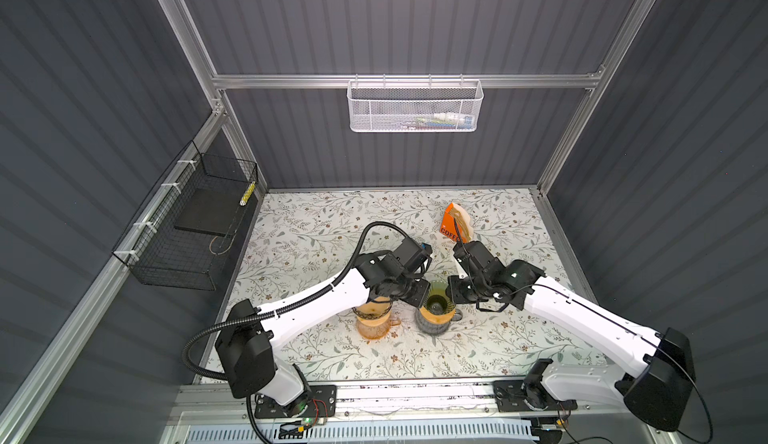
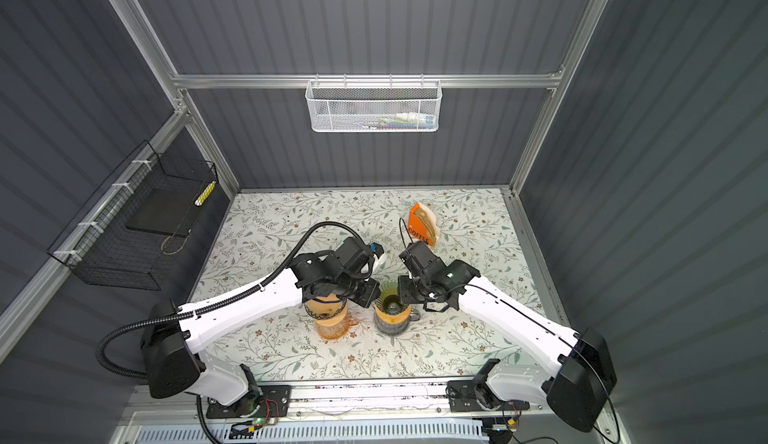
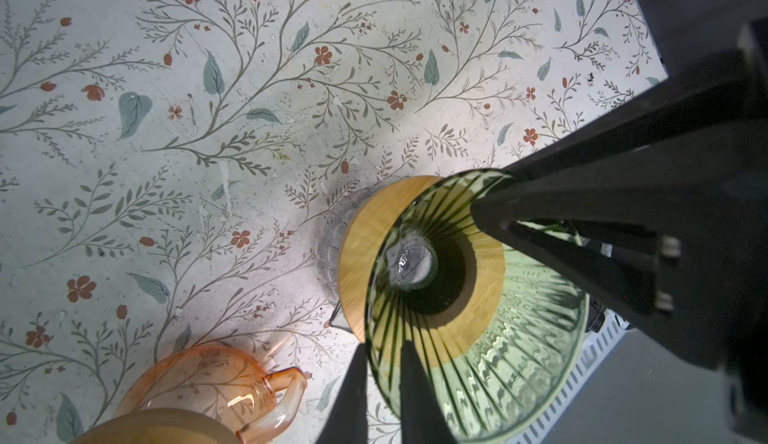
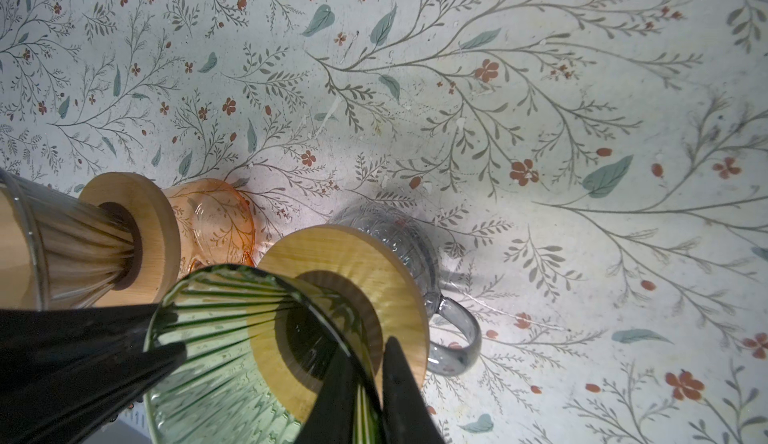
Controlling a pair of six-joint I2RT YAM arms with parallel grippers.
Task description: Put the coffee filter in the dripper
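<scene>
Before me the dripper [image 1: 436, 295], a green ribbed glass cone on a wooden collar, stands upright atop a grey glass jug [image 1: 433, 329]. The coffee filters [image 1: 463, 218], pale tan papers, stand packed in an orange holder [image 1: 447, 225] well behind it.

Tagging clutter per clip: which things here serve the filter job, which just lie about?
In the job: green dripper, grey carafe beneath it, orange filter box.
Lying about, it seems: orange carafe with second dripper, white mesh basket, black wire basket.
</scene>
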